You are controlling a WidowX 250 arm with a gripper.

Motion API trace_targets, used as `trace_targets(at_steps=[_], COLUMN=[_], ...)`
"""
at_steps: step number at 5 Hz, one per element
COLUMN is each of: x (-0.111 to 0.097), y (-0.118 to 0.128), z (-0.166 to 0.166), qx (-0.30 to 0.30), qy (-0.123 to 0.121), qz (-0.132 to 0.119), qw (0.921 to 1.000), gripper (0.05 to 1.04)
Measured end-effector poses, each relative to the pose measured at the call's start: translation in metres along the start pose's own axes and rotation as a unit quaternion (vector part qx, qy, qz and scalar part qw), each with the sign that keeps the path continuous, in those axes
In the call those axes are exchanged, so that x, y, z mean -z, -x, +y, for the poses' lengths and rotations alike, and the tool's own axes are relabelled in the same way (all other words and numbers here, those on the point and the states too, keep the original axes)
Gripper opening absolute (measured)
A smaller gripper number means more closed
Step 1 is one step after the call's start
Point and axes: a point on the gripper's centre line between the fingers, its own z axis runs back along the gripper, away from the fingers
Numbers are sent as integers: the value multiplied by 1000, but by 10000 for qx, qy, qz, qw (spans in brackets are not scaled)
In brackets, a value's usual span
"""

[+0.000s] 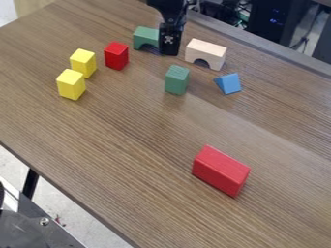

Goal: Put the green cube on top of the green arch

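Note:
The black gripper [169, 44] hangs at the upper middle of the camera view, in front of the right part of the green arch [146, 36] and hiding that part. Whether it touches the arch I cannot tell. The green cube [176, 80], a slightly tall block, stands on the wooden table a little below and to the right of the gripper, apart from it and from the arch.
Left of the gripper are a red block [116, 55] and two yellow blocks [83, 63]. A cream arch [205, 54] and a blue triangular block [228, 83] lie to the right. A long red block [220, 171] rests on the table [129, 145] nearer the camera.

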Motion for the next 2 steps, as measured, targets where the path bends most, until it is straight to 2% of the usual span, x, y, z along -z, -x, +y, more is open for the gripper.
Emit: trace_targets(at_steps=[2], x=[18], y=[0], z=[9], qx=[38], qy=[-291], qz=[-57], qw=[9996], gripper=[999])
